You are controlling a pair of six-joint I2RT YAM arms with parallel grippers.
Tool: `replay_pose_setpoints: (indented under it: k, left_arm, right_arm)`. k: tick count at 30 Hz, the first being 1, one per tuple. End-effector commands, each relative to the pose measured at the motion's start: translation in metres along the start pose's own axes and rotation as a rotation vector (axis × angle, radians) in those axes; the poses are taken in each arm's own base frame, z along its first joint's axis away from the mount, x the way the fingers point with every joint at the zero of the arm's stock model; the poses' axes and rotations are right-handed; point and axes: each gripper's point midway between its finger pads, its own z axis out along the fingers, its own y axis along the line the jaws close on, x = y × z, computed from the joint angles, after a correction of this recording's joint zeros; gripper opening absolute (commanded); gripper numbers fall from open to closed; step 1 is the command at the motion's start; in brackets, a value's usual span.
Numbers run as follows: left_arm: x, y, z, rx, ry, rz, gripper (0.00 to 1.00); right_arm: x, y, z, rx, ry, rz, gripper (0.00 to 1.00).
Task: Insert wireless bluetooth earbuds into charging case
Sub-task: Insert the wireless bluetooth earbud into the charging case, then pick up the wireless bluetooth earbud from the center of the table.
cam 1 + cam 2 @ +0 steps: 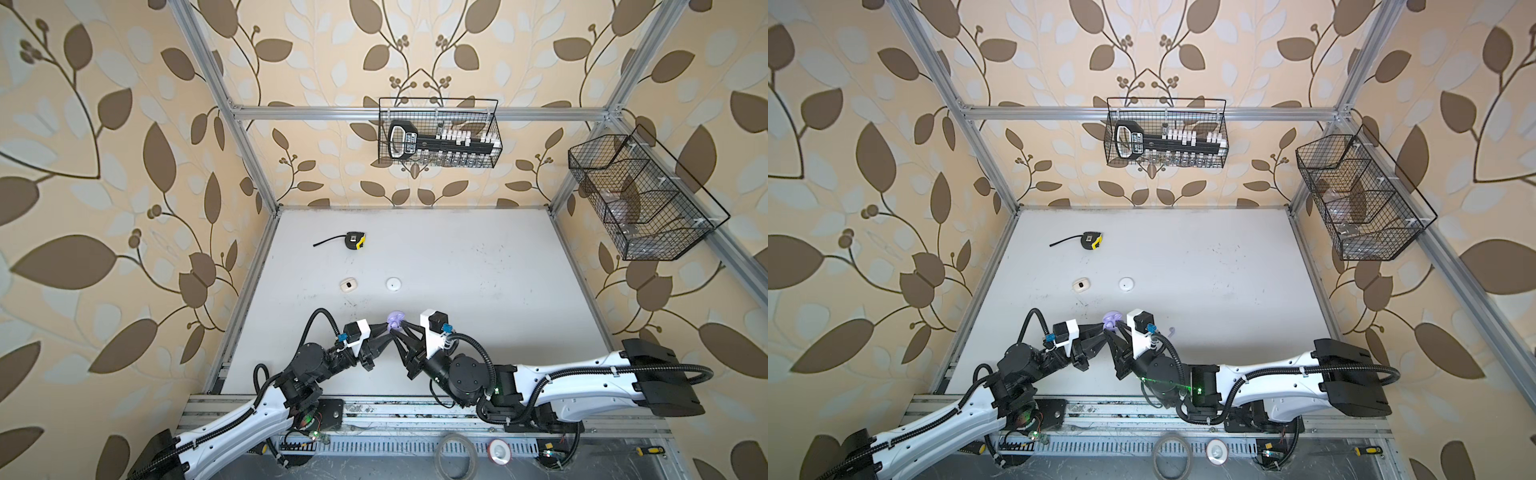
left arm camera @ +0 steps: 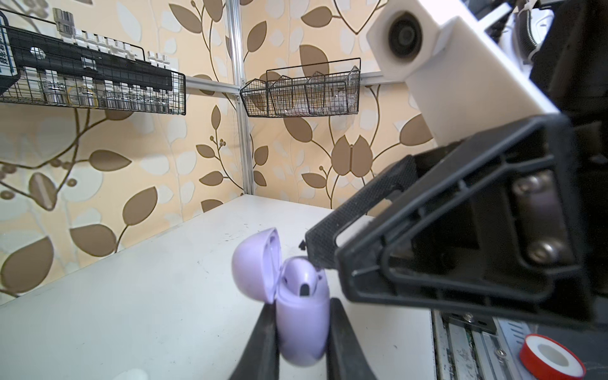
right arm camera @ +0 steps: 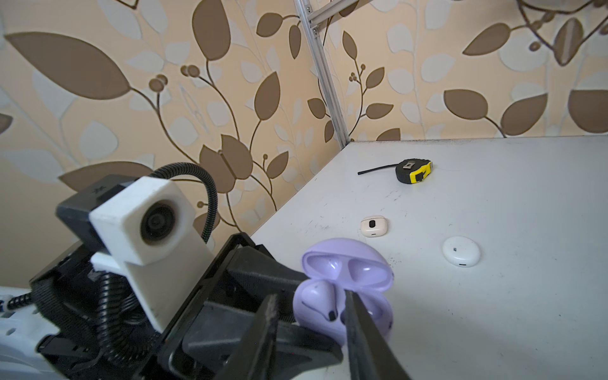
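Left wrist view: left gripper (image 2: 301, 311) clamped on the open lilac case (image 2: 302, 339) — one earbud (image 2: 304, 279) seated inside. The right gripper (image 3: 310, 296) stood over the case, jaws apart, empty. Judged next: fetch the loose lilac earbud (image 1: 1170, 331) just right of it — a fine pinch.

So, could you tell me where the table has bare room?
Free: the table right of the white round case, up to the side rail. Crowded: front centre, where left claw and right claw meet at the lilac case.
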Motion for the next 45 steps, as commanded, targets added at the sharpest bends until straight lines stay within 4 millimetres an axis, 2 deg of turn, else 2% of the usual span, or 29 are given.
replay_pose_setpoints:
  k: [1, 3, 6, 11, 14, 18, 23, 32, 38, 45]
  left_arm:
    - [-0.038, 0.001, 0.001, -0.011, -0.118, 0.045, 0.00]
    - [-0.038, 0.002, 0.001, -0.014, -0.122, 0.051, 0.00]
    - [-0.036, 0.003, 0.001, -0.023, -0.117, 0.055, 0.00]
    - [-0.033, 0.004, 0.001, -0.027, -0.113, 0.059, 0.00]
    - [-0.030, 0.007, 0.002, -0.042, -0.100, 0.066, 0.00]
    - [-0.026, 0.009, 0.002, -0.056, -0.086, 0.075, 0.00]
    - [-0.027, 0.008, 0.002, -0.046, -0.086, 0.073, 0.00]
    - [-0.027, 0.008, 0.001, -0.051, -0.077, 0.090, 0.00]
    - [-0.029, 0.009, -0.001, -0.058, -0.078, 0.099, 0.00]
    - [-0.029, 0.009, -0.001, -0.060, -0.073, 0.105, 0.00]
  right_arm:
    - [-0.007, -0.005, -0.009, 0.014, -0.004, -0.013, 0.37]
    - [-0.014, -0.011, -0.016, 0.031, -0.009, -0.007, 0.37]
    - [-0.019, -0.031, -0.029, 0.090, -0.009, 0.007, 0.37]
    - [-0.012, -0.085, -0.053, 0.254, 0.008, 0.022, 0.37]
    - [0.001, -0.113, -0.063, 0.331, 0.049, 0.071, 0.36]
    - [0.021, -0.134, -0.069, 0.376, 0.150, 0.177, 0.35]
    - [0.052, -0.164, -0.075, 0.437, 0.293, 0.229, 0.40]
    - [0.105, -0.194, -0.062, 0.436, 0.579, 0.210, 0.45]
    - [0.106, -0.196, -0.056, 0.463, 0.675, 0.110, 0.55]
    - [0.129, -0.200, -0.047, 0.467, 0.790, 0.085, 0.53]
